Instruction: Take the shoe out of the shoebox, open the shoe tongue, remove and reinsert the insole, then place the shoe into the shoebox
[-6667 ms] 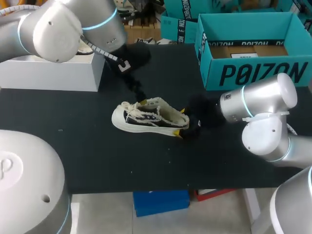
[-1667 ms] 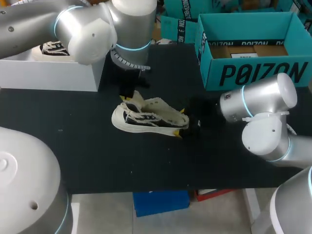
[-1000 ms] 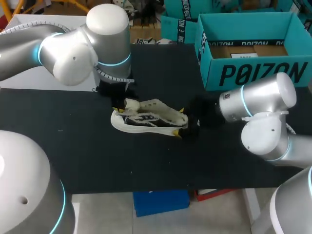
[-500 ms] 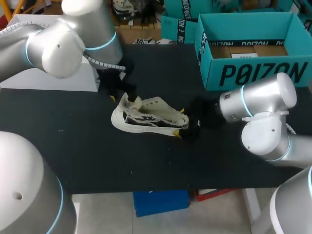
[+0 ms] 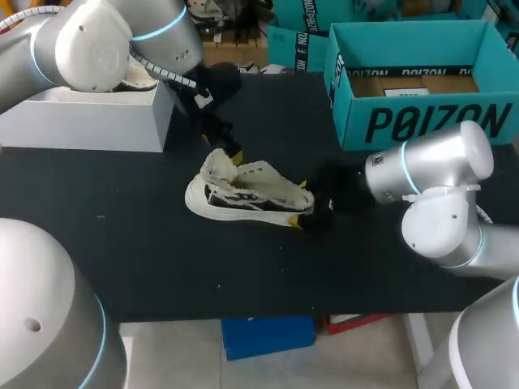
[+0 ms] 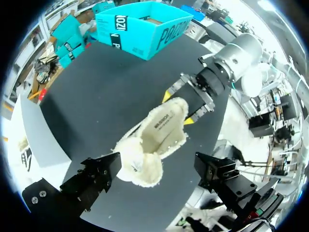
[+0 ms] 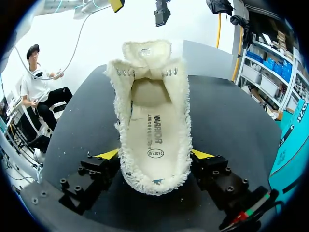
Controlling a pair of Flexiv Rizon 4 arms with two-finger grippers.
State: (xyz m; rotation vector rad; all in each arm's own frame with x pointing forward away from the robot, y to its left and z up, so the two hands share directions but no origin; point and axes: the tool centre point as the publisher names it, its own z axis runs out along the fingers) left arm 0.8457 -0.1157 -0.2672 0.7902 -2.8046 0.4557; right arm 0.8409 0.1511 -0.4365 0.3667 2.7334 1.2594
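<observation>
In the head view, the shoe [image 5: 247, 197] rests on its sole in the middle of the frame on the black tabletop [image 5: 162, 259]. Its toe points to the left, well apart from the teal shoebox [image 5: 422, 126] at the upper right. Your right fingers [image 5: 297, 222] clamp the heel from both sides, as they have for the last seconds, and the shoe has not shifted. What has changed is your left arm. Half a second ago its tips were already up above the shoe; now your left fingers [image 5: 236, 156] have shifted a little sideways and hang just above the tongue [image 5: 216, 168]. The tongue now stands peeled up over the toe rather than lying flat

In the left wrist view, your left fingers stand wide apart and hold nothing. The shoe lies beyond them with its mouth gaping, and your right fingers grip its far end

In the right wrist view, the two yellow tips press either side of the heel and the shoe stretches away ahead of them. The tongue is folded forward at the far end, and the insole [image 7: 150, 128] shows bare along its length, seated inside the fleecy lining

By my reading, the tongue step is done and the insole is not yet out. Your next move probably calls for the left fingers to come back down into the mouth and pinch the insole's edge while the right keeps the heel steady. Watch that they catch the insole and not the lining
</observation>
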